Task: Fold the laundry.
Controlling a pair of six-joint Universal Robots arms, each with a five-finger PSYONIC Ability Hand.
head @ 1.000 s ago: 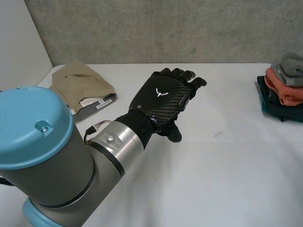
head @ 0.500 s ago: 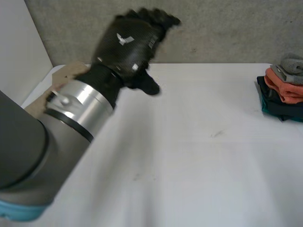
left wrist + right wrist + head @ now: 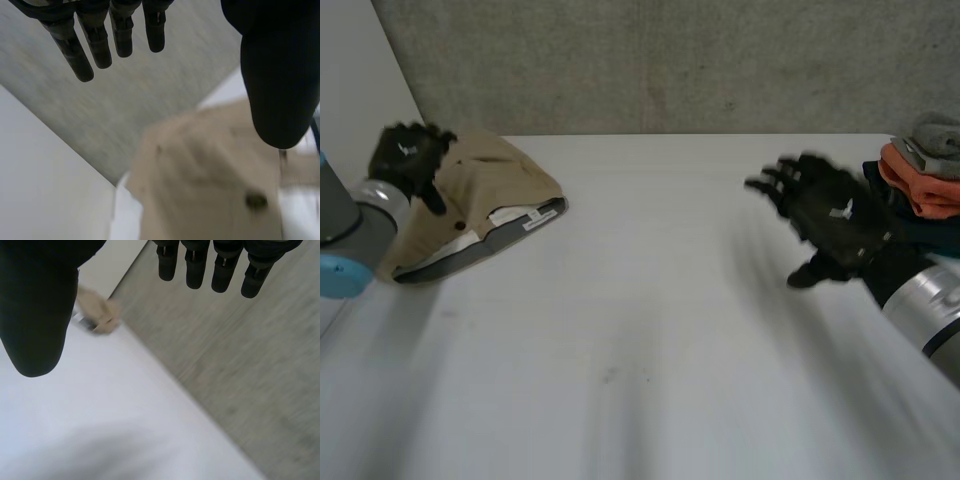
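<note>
Beige garment (image 3: 490, 195), prob. trousers or shorts, w/ a dark button (image 3: 256, 201) and a grey inner band carrying a white label (image 3: 533, 222). It lies bunched and unfolded at the far corner of the white table (image 3: 650, 330), robot's left side.

Left hand (image 3: 405, 155) is at the garment's outer edge, the side away from the table middle. In the left wrist view its fingers (image 3: 95, 45) are straight, thumb well apart from them, nothing between, cloth lying beyond the palm. Whether any part touches the cloth: can't tell.

Right hand (image 3: 835, 215) is well apart from the garment, across the table over bare surface. Its fingers (image 3: 195, 267) are spread straight, thumb off to one side, holding nothing. Beyond it, farther again from the garment, sits a stack of folded clothes (image 3: 920, 195): grey on top, then orange, dark teal under.

Step, as I judge it: fetching the next item. No fold made on this one yet; the stack suggests others are done.

Next move prob. needs:
- Left hand down onto the garment's edge or waistband, closing on cloth, then drawing it toward the table middle.
- Right hand crossing over to the garment & taking the opposite edge, so it can be spread flat before the 1st fold.

Watch out: layers are bunched, so it's easy to pinch just one.
</note>
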